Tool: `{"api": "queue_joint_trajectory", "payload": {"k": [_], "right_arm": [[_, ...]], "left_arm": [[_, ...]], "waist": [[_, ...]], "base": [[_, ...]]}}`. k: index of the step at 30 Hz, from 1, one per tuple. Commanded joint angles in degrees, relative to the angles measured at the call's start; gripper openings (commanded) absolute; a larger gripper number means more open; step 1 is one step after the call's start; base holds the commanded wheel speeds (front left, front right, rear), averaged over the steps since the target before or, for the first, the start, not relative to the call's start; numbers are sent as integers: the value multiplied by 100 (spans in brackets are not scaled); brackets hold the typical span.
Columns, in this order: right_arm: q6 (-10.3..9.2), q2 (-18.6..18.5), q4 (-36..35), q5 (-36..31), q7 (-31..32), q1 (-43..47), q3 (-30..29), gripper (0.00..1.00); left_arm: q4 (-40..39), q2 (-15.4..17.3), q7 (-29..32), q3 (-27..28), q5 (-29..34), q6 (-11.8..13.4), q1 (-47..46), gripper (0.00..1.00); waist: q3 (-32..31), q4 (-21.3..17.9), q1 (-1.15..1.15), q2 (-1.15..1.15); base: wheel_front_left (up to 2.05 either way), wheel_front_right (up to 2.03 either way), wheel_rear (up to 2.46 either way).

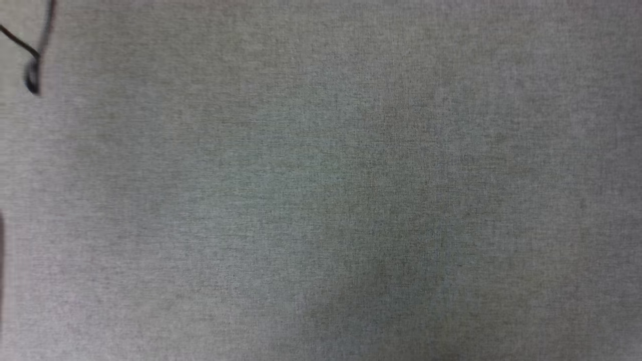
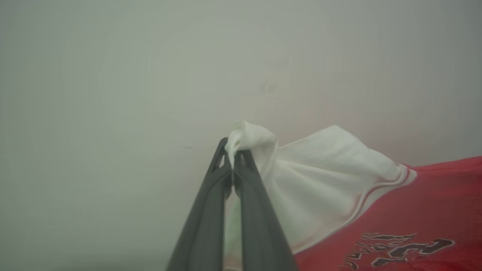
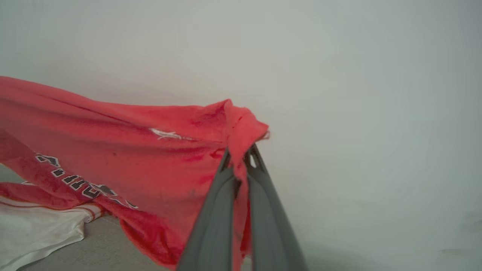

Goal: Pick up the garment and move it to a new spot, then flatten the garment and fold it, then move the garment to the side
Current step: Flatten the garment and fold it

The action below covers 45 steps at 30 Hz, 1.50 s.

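The garment (image 2: 433, 203) is a red jersey with white sleeves, striped trim and black white-outlined lettering. In the left wrist view my left gripper (image 2: 233, 150) is shut on a bunched tip of the white sleeve, and the red body spreads to the lower right. In the right wrist view my right gripper (image 3: 241, 152) is shut on a red edge of the garment (image 3: 131, 150), which stretches away to the left in folds. A white sleeve (image 3: 34, 229) lies on the grey cloth at the lower left of that view.
The head view looks down on the grey woven table cover (image 1: 321, 200). A dark cable with a loop (image 1: 32, 75) lies at its upper left corner. A dark sliver (image 1: 1, 250) shows at the left edge. Pale blurred surface lies behind both grippers.
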Motion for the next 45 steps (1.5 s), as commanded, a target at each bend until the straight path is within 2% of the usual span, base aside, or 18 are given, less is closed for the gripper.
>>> {"api": "queue_joint_trajectory", "payload": {"k": [1, 8, 15, 21, 24, 30, 34, 35, 38, 45], "right_arm": [[-8, -21, 65, 80, -21, 206, 41, 0], [-8, -148, 34, 586, -80, 1309, 154, 0], [-9, -371, -214, 1004, -255, 2908, 236, 0], [-10, -362, -464, 1315, -215, 4243, 313, 0], [-11, -412, -635, 1431, -216, 4892, 253, 0], [-12, -414, -1173, 1478, -301, 6246, -9, 0], [-12, -295, -1689, 1403, -126, 7121, -195, 0], [-12, -295, -1689, 1403, -126, 7121, -195, 0], [-13, -212, -2120, 1282, 98, 7772, -364, 0], [-11, 150, -3289, 1008, 720, 9145, -848, 0]], "left_arm": [[80, -23, -47, -5, -30, -48, 221, 0], [379, -142, -52, -138, -297, -223, 1320, 0], [340, -162, -90, -265, -559, -278, 2899, 0], [59, 33, -106, -228, -813, -265, 4406, 0], [-231, 188, -47, -267, -844, -158, 5164, 0], [-1188, 387, 189, -215, -1085, 203, 6581, 0], [-2000, 542, 335, -63, -1319, 581, 7522, 0], [-2000, 542, 335, -63, -1319, 581, 7522, 0], [-2635, 705, 475, 29, -1451, 910, 8222, 0], [-4568, 1019, 878, 220, -1604, 2002, 9665, 0]], "waist": [[-121, 49, -1, 0], [-729, 177, -1, 0], [-1483, 263, -1, 0], [-2130, 172, -1, 0], [-2427, 158, -1, 0], [-2953, 213, -1, 0], [-3212, 143, -1, 0], [-3212, 143, -1, 0], [-3388, 100, -1, 0], [-3680, 42, -1, 0]], "base": [[0, 0, 0], [0, 0, 0], [0, 0, 0], [0, 0, 0], [0, 0, 0], [0, 0, 0], [0, 0, 0], [0, 0, 0], [0, 0, 0], [0, 0, 0]]}}
